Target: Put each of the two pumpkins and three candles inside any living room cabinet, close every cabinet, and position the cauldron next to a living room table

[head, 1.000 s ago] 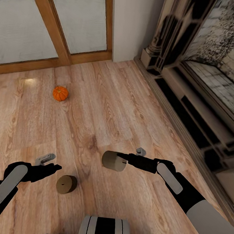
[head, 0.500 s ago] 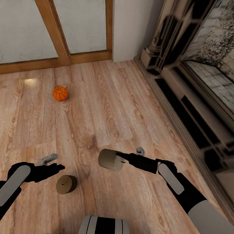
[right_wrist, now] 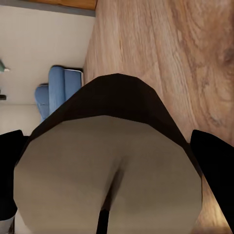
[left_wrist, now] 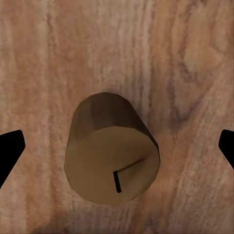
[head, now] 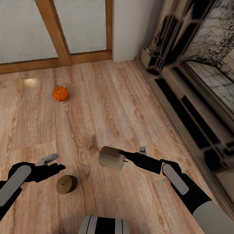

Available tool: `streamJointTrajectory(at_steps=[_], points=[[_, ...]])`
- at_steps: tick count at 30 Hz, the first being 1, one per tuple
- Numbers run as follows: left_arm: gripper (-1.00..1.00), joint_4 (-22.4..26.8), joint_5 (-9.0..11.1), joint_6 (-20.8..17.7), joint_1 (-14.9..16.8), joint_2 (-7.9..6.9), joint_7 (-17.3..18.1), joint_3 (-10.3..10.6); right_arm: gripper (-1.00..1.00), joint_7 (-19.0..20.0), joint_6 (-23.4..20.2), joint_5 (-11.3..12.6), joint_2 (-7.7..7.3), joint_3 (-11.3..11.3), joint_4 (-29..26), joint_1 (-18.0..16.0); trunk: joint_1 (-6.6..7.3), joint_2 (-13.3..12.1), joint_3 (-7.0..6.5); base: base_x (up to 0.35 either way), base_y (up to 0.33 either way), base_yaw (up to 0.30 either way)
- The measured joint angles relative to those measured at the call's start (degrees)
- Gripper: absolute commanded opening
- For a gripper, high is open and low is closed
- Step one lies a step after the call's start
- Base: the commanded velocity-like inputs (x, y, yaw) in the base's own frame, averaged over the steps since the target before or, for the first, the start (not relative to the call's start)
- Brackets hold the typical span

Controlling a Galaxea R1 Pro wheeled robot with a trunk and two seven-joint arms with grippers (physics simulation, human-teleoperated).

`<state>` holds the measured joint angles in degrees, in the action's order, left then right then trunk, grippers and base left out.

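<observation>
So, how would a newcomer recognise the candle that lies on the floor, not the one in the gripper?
Start from the wooden floor before the glass doors. Near the left gripper lies a short brown candle. Unlike the paler candle in the right gripper, it rests on the floor, ungripped.

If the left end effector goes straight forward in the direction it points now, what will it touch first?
Most likely the brown candle lying on the wooden floor. In the left wrist view it sits centred between the open fingers of the left end effector, though how far ahead is unclear.
</observation>
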<state>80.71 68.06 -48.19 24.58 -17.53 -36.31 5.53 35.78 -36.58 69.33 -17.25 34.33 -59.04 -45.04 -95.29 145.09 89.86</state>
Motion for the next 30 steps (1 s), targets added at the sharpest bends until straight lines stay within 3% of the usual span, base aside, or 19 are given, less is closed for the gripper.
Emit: streamJointTrajectory(at_steps=[23,30], points=[[1.0,0.0,-0.08,0.0,0.0,-0.09,0.0,-0.03,-1.0,0.02,-0.09,0.0,-0.02,0.0,-0.11,0.0,0.0,0.0,0.0,0.005,0.0,0.0],[1.0,-0.06,-0.09,0.0,0.0,-0.09,0.0,-0.09,-1.0,0.14,0.08,0.01,-0.02,0.0,-0.11,0.0,-0.1,0.05,0.89,0.0,0.0,0.0]])
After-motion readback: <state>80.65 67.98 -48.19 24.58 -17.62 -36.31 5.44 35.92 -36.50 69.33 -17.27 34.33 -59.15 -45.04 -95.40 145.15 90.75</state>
